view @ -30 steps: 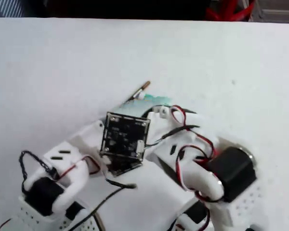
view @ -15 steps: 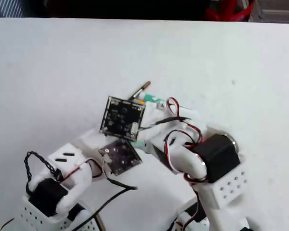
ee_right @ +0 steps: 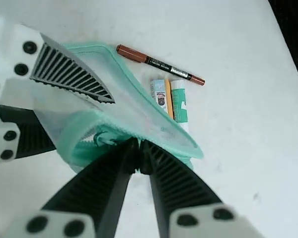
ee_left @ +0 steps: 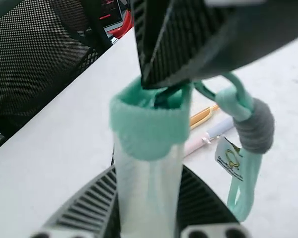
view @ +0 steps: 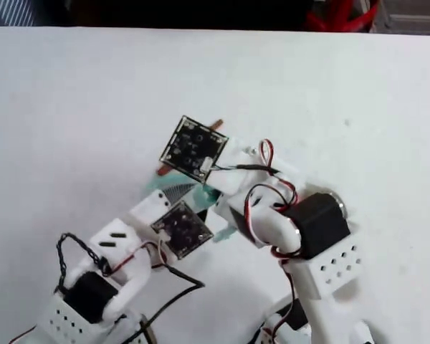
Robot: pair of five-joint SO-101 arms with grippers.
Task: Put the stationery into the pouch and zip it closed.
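**Right arm slides out along the pouch; stationery not yet packed**

Over the last second the right arm (view: 312, 226) has swung its wrist farther up the table (view: 93, 93), while the left arm (view: 100, 279) has shifted a little and kept its wrist low. More of the mint pouch (view: 178, 190) now shows stretched between them, with the brown pen (view: 216, 124) just beyond it.

From the left wrist, the left hand (ee_left: 149, 171) is clamped on one end of the pouch. A dark jaw from the other arm bites the zip pull (ee_left: 165, 95) above it. A carry loop (ee_left: 248, 134) hangs beside it, and an orange pen (ee_left: 203, 115) lies on the table behind.

From the right wrist, the right hand (ee_right: 139, 146) is pinched tight on the zip at the pouch's near end. The brown pen, a glue stick and a small box (ee_right: 180, 101) lie on the table just beside the rim, outside it as far as can be told.

My reading is that the zip is being drawn open against the left hand's hold. Loading the stationery and closing the pouch are both still to do.
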